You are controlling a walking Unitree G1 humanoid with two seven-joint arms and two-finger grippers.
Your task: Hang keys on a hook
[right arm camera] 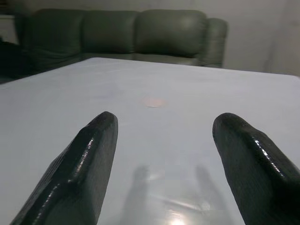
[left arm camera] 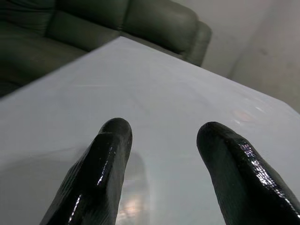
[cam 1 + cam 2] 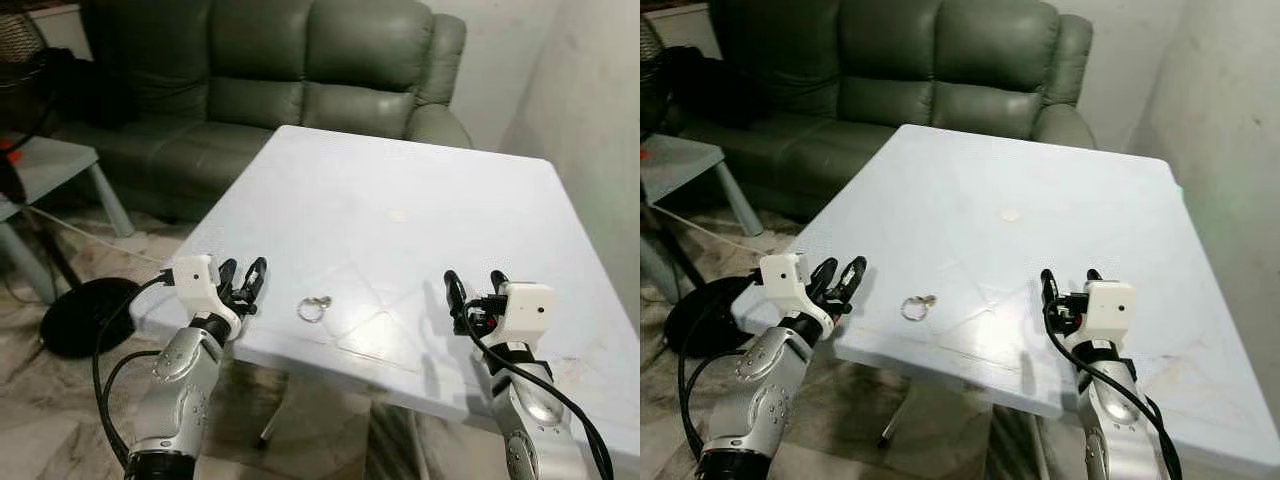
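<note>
Keys [image 3: 314,308] lie flat on the white counter [image 3: 400,200], lower centre of frame, near its front edge. Left gripper [image 3: 245,283] and right gripper [image 3: 472,292] both hover with jaws wide, empty. Risk: a sliding grasp nudges the thin ring off the edge.

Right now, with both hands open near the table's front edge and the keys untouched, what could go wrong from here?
1. The key ring lies flat on the smooth white table close to its near edge; a sliding pinch could push it off onto the floor.
2. It is small and thin, so the left hand, the closer one and open, may shut on nothing.
3. The right hand hangs open near the same edge and might bump the tabletop.
</note>
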